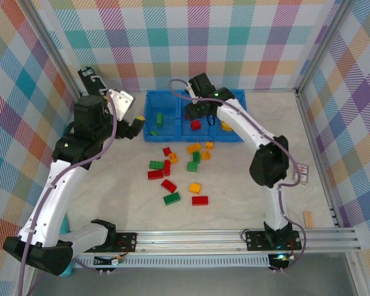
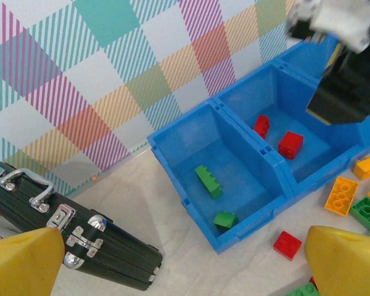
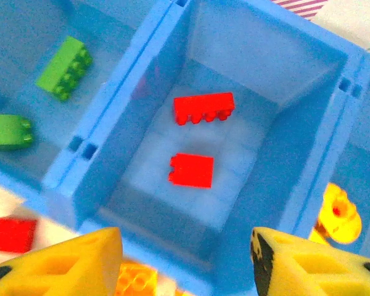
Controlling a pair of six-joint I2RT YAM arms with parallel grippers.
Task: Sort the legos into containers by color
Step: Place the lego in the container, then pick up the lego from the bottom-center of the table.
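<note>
1. From the top camera we see the left claw hanging wide and empty over the counter; the blue tray with its three containers lies just to the right of it; the right claw hovers over the middle container; the loose legos lie scattered on the counter, between the claws and the arm bases.

2. From the left wrist we see the left claw with its yellow fingers spread wide, nothing between them; the tray stands ahead of it; the nearest container holds two green bricks; the one beyond holds two red bricks, with the right arm hanging above that end; a black case with silver latches lies close by the left finger; a red brick and an orange brick lie on the counter near the right finger.

3. From the right wrist we see the right claw partly spread and holding nothing; the middle container sits straight below it, with two red pieces on its floor; the container to the left of the claw holds two green pieces; the container to its right holds a yellow piece; a red one lies outside the tray beside the left finger.
</note>
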